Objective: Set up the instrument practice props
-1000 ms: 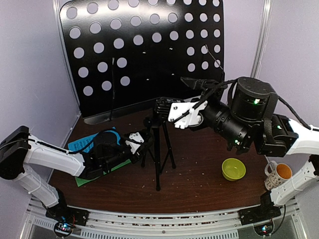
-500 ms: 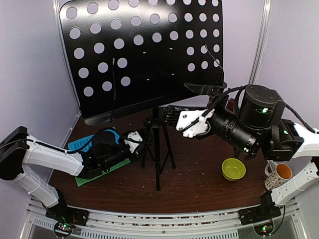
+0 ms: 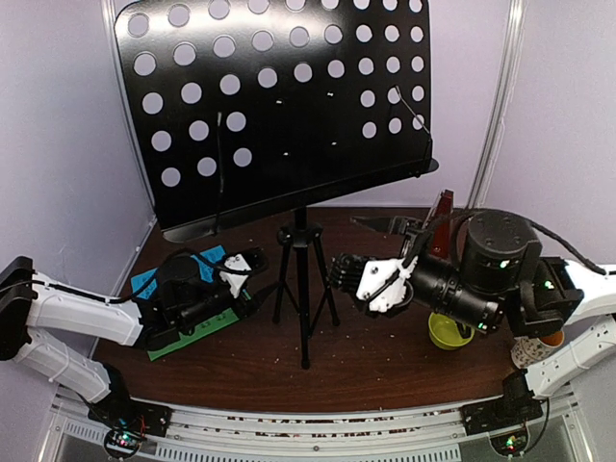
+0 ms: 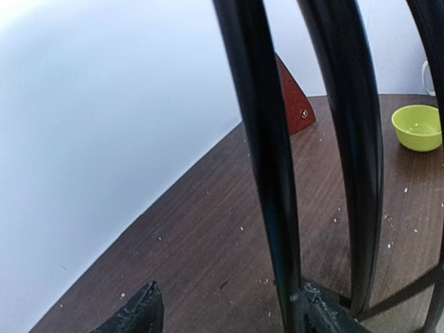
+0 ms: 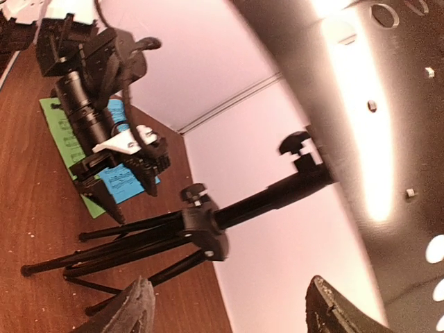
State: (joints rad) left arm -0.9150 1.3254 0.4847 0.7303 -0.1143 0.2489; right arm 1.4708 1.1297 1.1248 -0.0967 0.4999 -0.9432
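The black music stand (image 3: 302, 279) stands on its tripod at mid table, its perforated desk (image 3: 279, 106) tilted above. Blue (image 3: 144, 281) and green (image 3: 197, 330) music sheets lie flat under my left arm. The reddish-brown metronome (image 3: 441, 223) shows behind my right arm. My left gripper (image 3: 252, 258) is open just left of the tripod legs; in the left wrist view one leg (image 4: 267, 159) runs close beside its right finger (image 4: 326, 313). My right gripper (image 3: 342, 272) is open and empty, just right of the tripod, facing its hub (image 5: 201, 225).
A yellow-green bowl (image 3: 443, 334) sits at the right, partly under my right arm. A mug (image 3: 527, 348) is mostly hidden behind that arm. White walls close in the table at the back and both sides.
My right gripper has drawn back from the stand's hub, down and to the right. My left gripper has pulled back left from the tripod legs and opened wider.
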